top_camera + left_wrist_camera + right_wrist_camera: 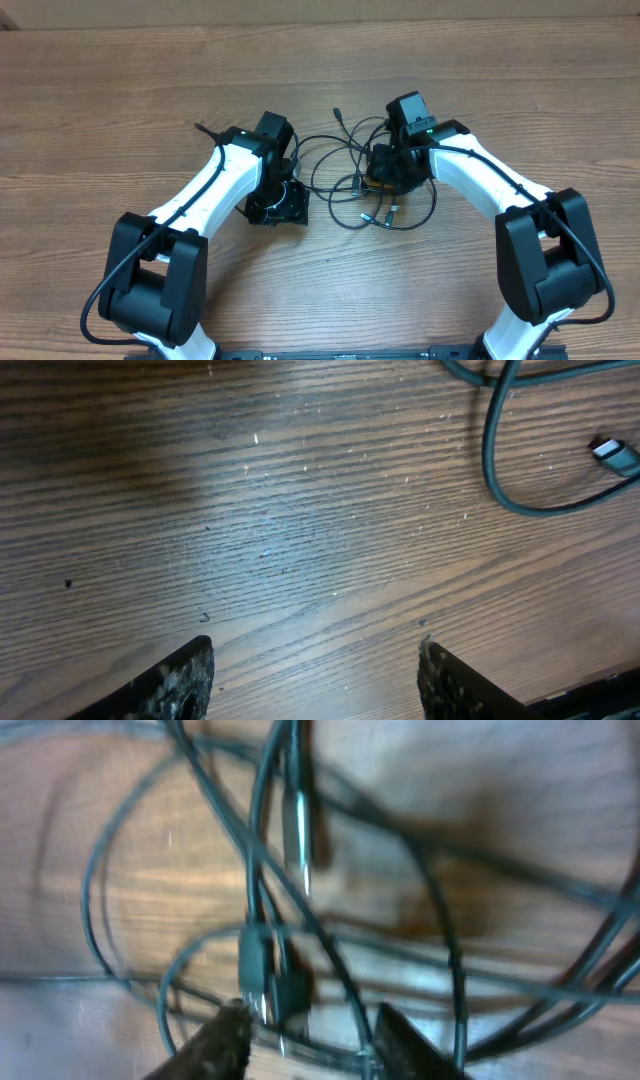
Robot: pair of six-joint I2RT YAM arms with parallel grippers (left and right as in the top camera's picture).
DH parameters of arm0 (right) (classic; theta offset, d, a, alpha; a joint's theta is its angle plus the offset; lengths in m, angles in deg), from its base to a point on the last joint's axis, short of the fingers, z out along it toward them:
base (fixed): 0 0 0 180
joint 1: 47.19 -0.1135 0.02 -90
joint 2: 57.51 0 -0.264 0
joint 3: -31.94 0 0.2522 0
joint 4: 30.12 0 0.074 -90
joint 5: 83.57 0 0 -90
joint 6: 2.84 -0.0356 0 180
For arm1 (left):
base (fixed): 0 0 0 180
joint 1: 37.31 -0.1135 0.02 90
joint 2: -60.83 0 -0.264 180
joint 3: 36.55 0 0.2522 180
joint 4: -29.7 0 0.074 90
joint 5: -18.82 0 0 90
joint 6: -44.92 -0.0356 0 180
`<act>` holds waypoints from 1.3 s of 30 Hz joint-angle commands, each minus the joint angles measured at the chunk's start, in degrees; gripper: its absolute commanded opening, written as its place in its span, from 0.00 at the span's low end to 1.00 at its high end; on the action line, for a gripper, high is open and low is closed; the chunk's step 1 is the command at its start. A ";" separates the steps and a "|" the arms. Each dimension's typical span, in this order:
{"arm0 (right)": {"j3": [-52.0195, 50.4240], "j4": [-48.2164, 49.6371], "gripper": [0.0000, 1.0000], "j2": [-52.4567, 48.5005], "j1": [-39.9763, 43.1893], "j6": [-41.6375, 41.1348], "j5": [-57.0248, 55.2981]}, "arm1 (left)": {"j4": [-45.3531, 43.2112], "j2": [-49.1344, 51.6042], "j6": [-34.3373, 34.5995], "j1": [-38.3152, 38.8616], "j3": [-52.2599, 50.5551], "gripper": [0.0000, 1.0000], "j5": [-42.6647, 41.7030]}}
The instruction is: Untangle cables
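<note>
The cables point(345, 165) lie in tangled thin black loops in the middle of the table, with silver-tipped plug ends point(385, 212) at the near side. My right gripper point(388, 175) hangs over the tangle. In the right wrist view it point(315, 1035) is open but fairly narrow, with its fingers point(220, 1040) straddling several blurred strands and two plugs point(258, 960). My left gripper point(280, 205) is just left of the tangle. In the left wrist view it point(315, 652) is open over bare wood, and a cable loop point(492, 460) and a plug point(615, 455) lie beyond it.
The wooden table point(120, 90) stretches out on every side of the tangle. One loose cable end point(340, 115) points towards the far side. Both white arms point(200, 190) reach in from the near edge.
</note>
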 commanded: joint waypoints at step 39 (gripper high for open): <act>-9.33 3.93 0.37 -0.81 -3.63 -6.29 10.34 | -1.36 0.42 0.79 0.44 -0.35 0.71 0.42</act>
